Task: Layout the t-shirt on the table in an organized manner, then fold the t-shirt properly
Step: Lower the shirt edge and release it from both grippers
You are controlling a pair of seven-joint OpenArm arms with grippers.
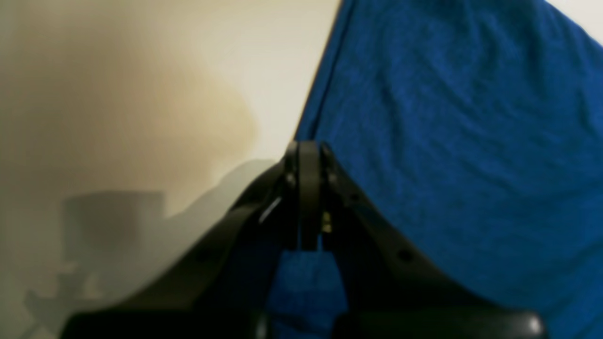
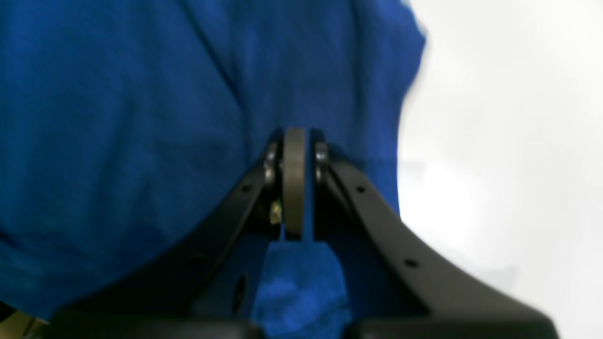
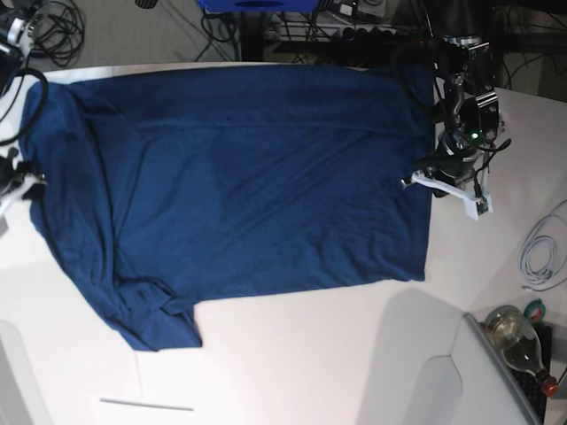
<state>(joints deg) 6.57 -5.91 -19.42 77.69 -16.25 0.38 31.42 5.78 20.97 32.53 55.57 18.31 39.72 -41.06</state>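
Lying spread across the white counter (image 3: 292, 354), the t-shirt (image 3: 248, 177) covers most of its far half, body mostly flat with soft diagonal creases. Still bunched at one near corner, where a sleeve or hem sits crumpled into a small heap, with a rumpled band running along that same side. No fold visible anywhere in the body, judging by the single broad layer seen from the base view. Layout therefore largely done but not tidy; folding proper not yet begun.

Pinched at opposite edges: left gripper (image 1: 308, 197) with jaws together on a tuck of blue cloth at the shirt's border, bare counter just beside it in the left wrist view. Right gripper (image 2: 294, 188) likewise clamped on fabric near the opposite edge, a nub of cloth showing behind the closed jaws. From the base view, left arm clearly at the shirt's side; right arm barely in frame at the other.

Remaining, by estimate: smoothing the bunched corner, squaring the sleeves, then every fold.

Off to the side, a bottle (image 3: 518, 336) and a coiled white cable (image 3: 540, 252), well apart from the shirt.
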